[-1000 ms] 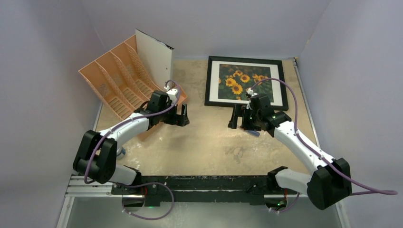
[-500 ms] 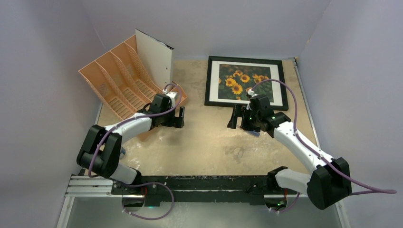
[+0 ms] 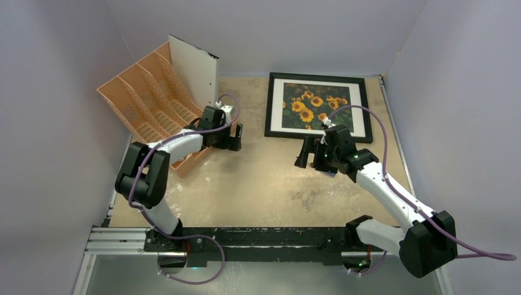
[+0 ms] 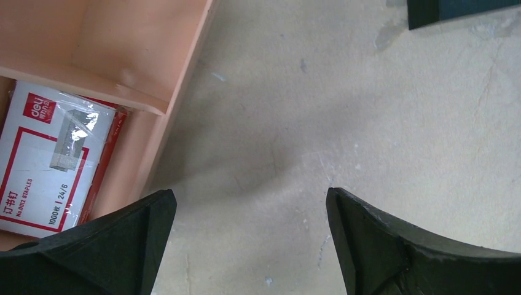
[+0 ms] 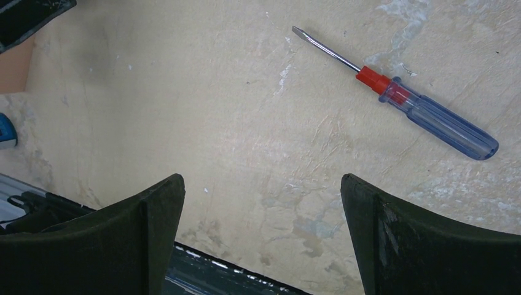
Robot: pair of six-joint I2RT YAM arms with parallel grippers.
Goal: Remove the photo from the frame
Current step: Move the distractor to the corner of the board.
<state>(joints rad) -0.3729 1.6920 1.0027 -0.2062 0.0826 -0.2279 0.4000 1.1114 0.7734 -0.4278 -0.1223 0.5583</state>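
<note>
The rectangular print of yellow sunflowers (image 3: 313, 104) sits inside the thin black rectangular frame (image 3: 319, 76), flat on the table just beyond the right gripper (image 3: 309, 153). That gripper's jaws are spread wide and empty. A clear-blue-handled, red-collared screwdriver (image 5: 424, 117) lies near it. The left gripper (image 3: 236, 139), equally spread and empty, hangs beside the orange plastic file organiser (image 3: 141, 104).

A screwdriver (image 5: 398, 93) is laid flat on the table (image 5: 215, 110), beyond the right gripper (image 5: 261, 184), whose jaws are spread wide.
</note>
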